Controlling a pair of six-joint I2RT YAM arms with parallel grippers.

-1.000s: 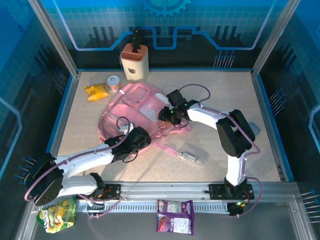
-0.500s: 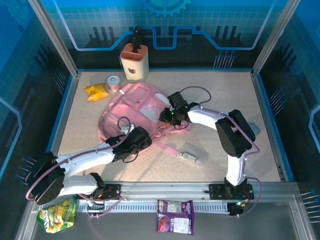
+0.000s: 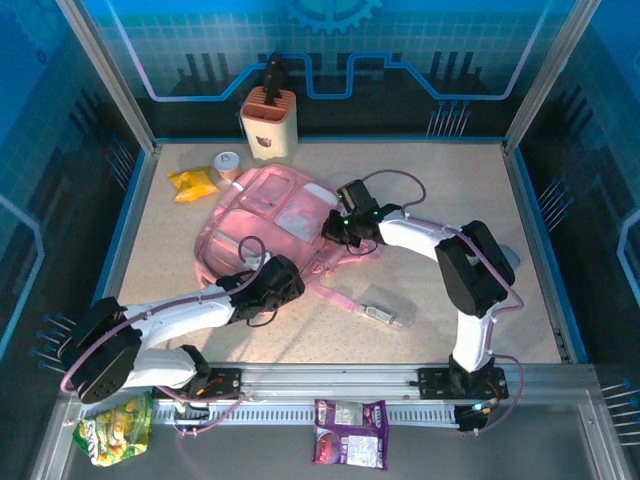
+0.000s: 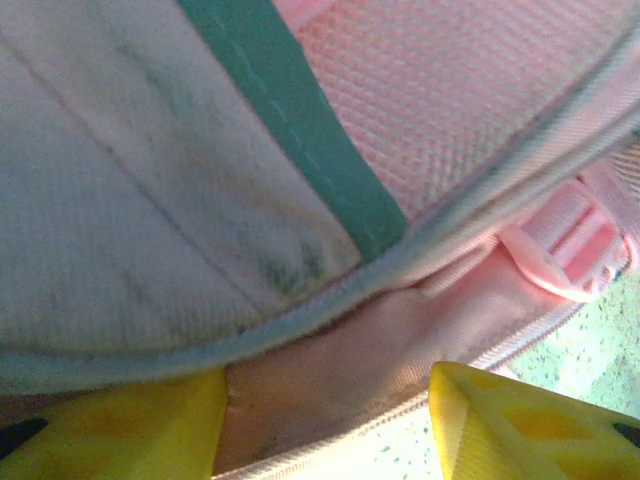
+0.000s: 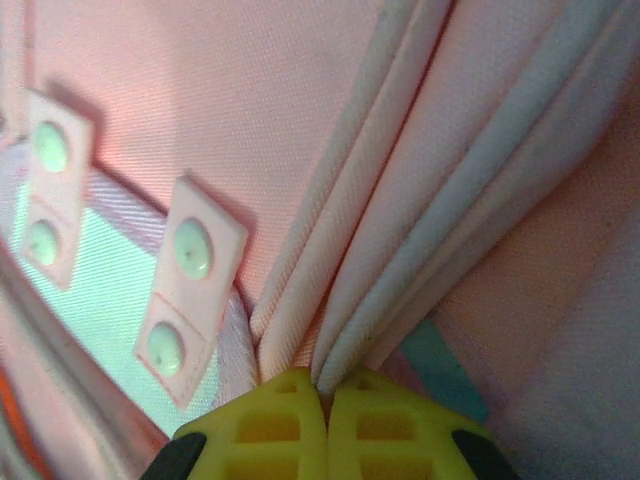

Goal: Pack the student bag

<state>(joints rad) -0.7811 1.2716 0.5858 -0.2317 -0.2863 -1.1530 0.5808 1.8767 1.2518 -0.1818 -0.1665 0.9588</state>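
The pink student bag (image 3: 275,215) lies flat in the middle of the table. My right gripper (image 3: 338,228) is at its right edge. In the right wrist view its yellow fingertips (image 5: 290,420) are pressed together on pale pink folds of the bag (image 5: 200,100), so this gripper (image 5: 326,385) is shut on them. My left gripper (image 3: 268,272) is at the bag's near edge. In the left wrist view its fingers (image 4: 110,425) stand apart, and the edge of the bag (image 4: 450,120) lies only partly across the gap of the gripper (image 4: 328,405) above the speckled table.
A beige holder (image 3: 270,125) with a dark tool stands at the back. A tape roll (image 3: 228,165) and a yellow packet (image 3: 192,182) lie left of the bag. A clear case (image 3: 385,312) lies near the right arm. Green (image 3: 115,430) and purple (image 3: 350,432) packets lie below the rail.
My right gripper has closed onto the bag's folds at the right edge. The bag's upper part has shifted a little toward the back. The left gripper has stayed almost in place.
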